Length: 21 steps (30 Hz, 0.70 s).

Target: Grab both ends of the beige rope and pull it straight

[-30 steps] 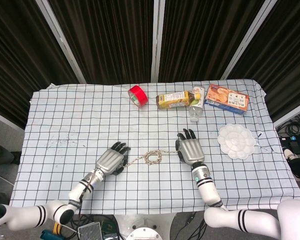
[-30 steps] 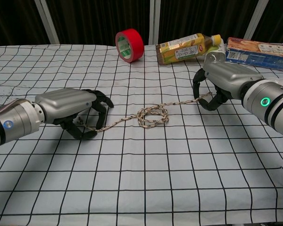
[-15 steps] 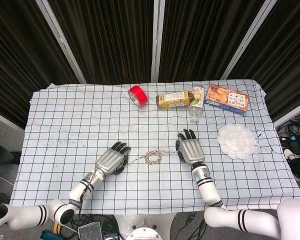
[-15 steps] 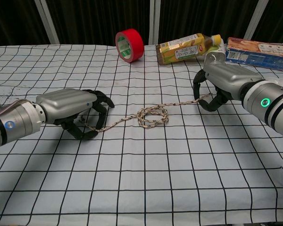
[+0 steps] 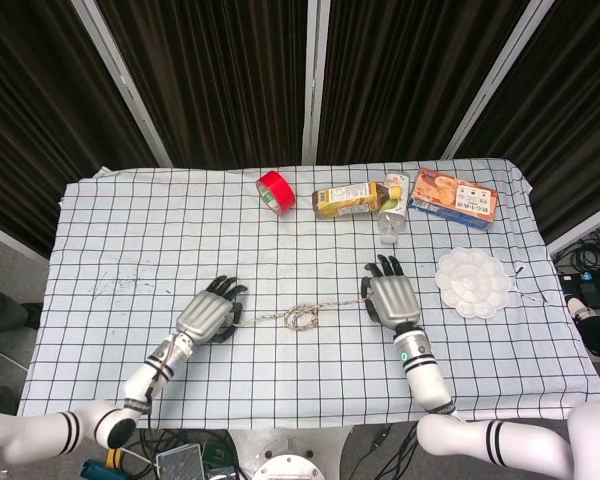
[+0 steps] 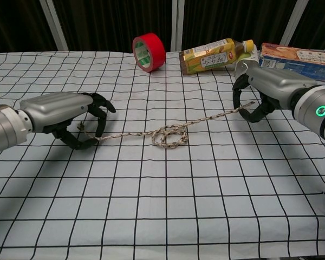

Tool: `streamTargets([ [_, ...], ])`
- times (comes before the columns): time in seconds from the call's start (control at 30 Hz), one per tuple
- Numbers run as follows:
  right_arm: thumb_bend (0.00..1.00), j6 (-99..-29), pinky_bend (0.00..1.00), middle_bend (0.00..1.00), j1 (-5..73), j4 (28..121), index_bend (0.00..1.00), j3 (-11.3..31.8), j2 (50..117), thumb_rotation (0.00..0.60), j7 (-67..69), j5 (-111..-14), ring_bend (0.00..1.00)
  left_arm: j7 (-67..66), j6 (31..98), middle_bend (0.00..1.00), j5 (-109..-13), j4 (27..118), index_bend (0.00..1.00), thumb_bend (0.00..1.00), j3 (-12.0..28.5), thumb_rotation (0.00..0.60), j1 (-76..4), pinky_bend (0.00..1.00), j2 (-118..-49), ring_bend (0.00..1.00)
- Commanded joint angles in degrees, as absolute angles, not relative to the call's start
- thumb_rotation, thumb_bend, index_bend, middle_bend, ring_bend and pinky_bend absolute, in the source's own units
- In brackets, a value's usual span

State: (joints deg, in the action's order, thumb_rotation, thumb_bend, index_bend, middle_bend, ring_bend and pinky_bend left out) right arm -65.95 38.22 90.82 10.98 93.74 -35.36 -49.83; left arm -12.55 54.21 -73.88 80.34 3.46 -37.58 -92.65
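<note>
The beige rope (image 6: 170,135) (image 5: 300,317) lies across the checked cloth with a small tangled loop in its middle. Its left end is pinched in my left hand (image 6: 70,116) (image 5: 208,312), whose fingers curl around it just above the cloth. My right hand (image 6: 260,92) (image 5: 390,296) grips the right end, and the strand from there to the loop runs nearly taut. The two hands stand on opposite sides of the loop, well apart.
At the back of the table are a red tape roll (image 6: 148,52) (image 5: 276,190), a lying tea bottle (image 6: 214,56) (image 5: 348,199), a clear plastic bottle and an orange box (image 6: 295,56) (image 5: 453,196). A white flower-shaped palette (image 5: 472,282) sits right of my right hand.
Both hands have moved outward, left hand to the left and right hand to the right, each keeping its rope end. The rope is stretched longer and the middle loop has tightened and shrunk.
</note>
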Motion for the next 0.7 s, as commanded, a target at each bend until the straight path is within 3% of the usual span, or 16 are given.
streamTargets([
  [0.03,0.46,-66.0,0.00,0.18,36.9,92.3,0.56,10.8,90.9,0.600,-33.5,-50.1,0.00,-10.6,56.0,0.13,-74.2,80.3,0.58,0.40,3.0,0.600,-35.9,0.00,-90.8,0.00],
  [0.7,0.46,-67.7,0.00,0.18,30.3,93.7,0.56,8.6,82.0,0.600,-27.0,-50.8,0.00,-3.2,61.0,0.13,-73.4,78.6,0.58,0.40,2.0,0.600,-28.5,0.00,-83.2,0.00],
])
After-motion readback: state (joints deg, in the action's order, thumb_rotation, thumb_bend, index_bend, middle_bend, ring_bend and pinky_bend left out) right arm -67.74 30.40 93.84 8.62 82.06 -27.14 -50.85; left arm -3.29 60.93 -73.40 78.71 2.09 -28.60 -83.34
